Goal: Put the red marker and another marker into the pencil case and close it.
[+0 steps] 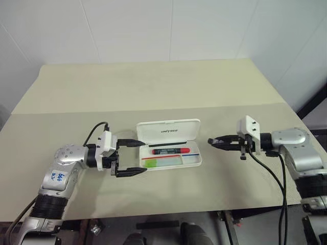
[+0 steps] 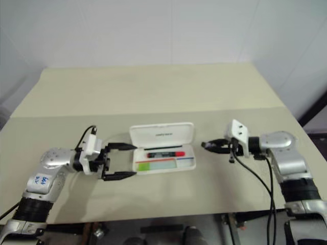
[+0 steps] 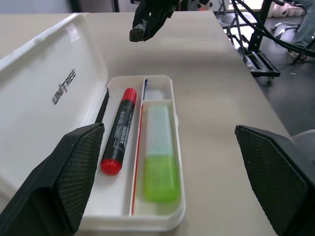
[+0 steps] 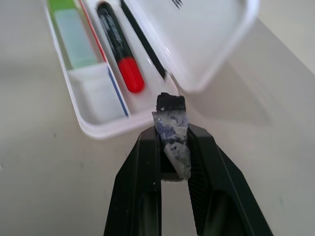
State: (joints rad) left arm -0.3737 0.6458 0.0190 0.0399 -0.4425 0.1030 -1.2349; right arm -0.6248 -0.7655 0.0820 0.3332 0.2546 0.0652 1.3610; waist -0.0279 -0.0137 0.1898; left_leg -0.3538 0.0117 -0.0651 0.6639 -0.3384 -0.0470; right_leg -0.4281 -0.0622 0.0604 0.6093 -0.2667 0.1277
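The white pencil case (image 1: 168, 129) lies open mid-table, its lid tipped back. Inside it, the red marker (image 1: 170, 150) lies in the back compartment. The other marker, a pale highlighter with a green cap (image 1: 162, 162), sits in the front one. My left gripper (image 1: 145, 156) is open, level with the table, and its fingers straddle the case's left end. My right gripper (image 1: 210, 141) hovers just right of the case, pointing at it. It is shut on a small dark grey lump (image 4: 170, 105).
The case rests on a beige table (image 1: 153, 92) with bare surface behind and in front of it. White walls stand behind. Black cables (image 1: 265, 168) trail from my right wrist over the table's front right edge.
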